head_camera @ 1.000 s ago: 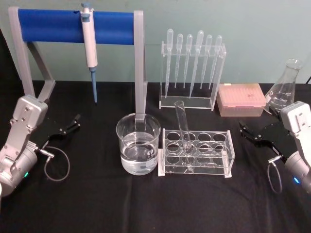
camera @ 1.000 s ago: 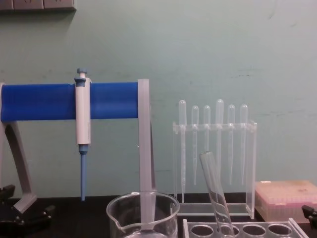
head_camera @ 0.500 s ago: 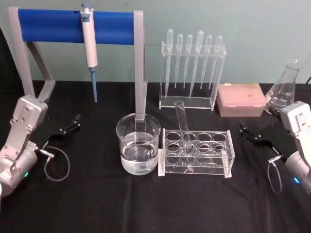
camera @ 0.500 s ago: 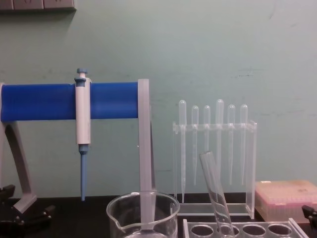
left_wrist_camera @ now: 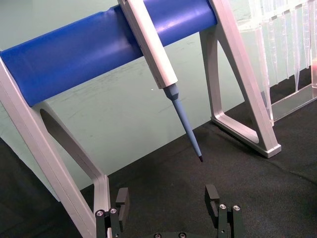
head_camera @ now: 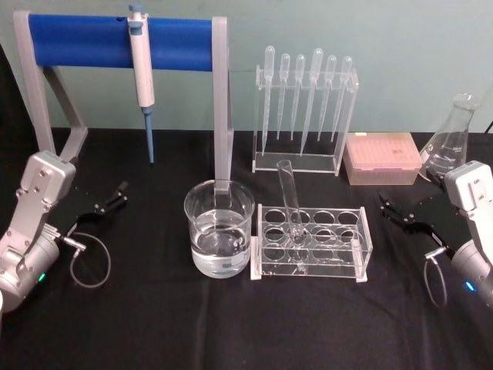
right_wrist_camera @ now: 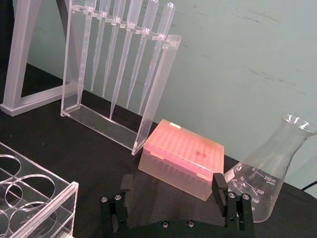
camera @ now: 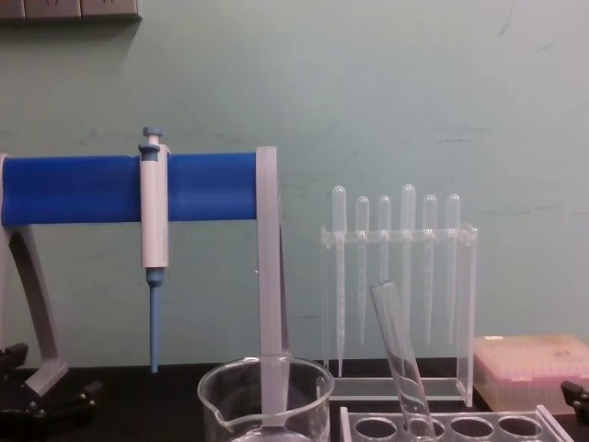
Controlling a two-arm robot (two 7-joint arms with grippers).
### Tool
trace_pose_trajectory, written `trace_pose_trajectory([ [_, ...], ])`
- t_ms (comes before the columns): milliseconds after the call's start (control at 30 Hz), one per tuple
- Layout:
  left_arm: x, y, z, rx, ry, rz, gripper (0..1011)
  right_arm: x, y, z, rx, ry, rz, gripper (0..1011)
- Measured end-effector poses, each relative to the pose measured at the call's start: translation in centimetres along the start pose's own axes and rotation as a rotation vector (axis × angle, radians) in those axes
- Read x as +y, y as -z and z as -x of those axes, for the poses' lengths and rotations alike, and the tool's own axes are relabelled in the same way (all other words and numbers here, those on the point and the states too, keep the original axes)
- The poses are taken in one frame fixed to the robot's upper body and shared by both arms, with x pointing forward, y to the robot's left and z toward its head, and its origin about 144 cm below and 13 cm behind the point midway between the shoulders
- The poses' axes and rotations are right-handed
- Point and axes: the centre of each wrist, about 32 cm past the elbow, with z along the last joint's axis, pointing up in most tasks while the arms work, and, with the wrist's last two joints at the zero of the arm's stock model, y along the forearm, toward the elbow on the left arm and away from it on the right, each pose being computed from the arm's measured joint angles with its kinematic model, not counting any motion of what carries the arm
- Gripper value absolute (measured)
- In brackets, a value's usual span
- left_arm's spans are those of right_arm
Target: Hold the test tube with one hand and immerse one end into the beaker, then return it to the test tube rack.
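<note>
Fingers (left_wrist_camera: 122,197) of the left gripper (head_camera: 110,198) are standing spread apart with nothing between them, pointing toward the blue-tipped pipette (head_camera: 142,73) hanging on its stand. Fingers (right_wrist_camera: 219,186) of the right gripper (head_camera: 389,209) are likewise gaping empty, with the pink box (head_camera: 382,158) and the flask (head_camera: 451,142) lying just beyond them. Between the two sets of fingers, well apart from both, the test tube (head_camera: 290,202) is leaning in a hole of the clear rack (head_camera: 362,247), rounded end down. The beaker (head_camera: 219,231) is sitting just beside the rack, on the side nearer the left fingers, holding clear liquid.
</note>
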Motion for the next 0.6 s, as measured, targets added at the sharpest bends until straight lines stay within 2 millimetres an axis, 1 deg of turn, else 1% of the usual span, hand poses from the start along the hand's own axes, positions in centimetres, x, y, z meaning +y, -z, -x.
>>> trace_pose_trajectory([
  [333, 0.0, 0.0, 0.0, 0.000, 0.000, 0.000, 1000, -0.1, -0.1, 0.0, 0.000, 0.000, -0.002, 1003],
  [400, 0.0, 0.0, 0.0, 0.000, 0.000, 0.000, 1000, -0.6, -0.3, -0.1, -0.004, -0.002, -0.010, 1003],
  [500, 0.0, 0.0, 0.0, 0.000, 0.000, 0.000, 1000, -2.1, -0.9, -0.2, -0.012, -0.011, -0.022, 1003],
  [533, 0.0, 0.0, 0.0, 0.000, 0.000, 0.000, 1000, -2.1, -0.9, -0.2, -0.012, -0.011, -0.022, 1003],
  [600, 0.0, 0.0, 0.0, 0.000, 0.000, 0.000, 1000, -3.2, -1.2, -0.3, -0.008, -0.016, -0.030, 1003],
])
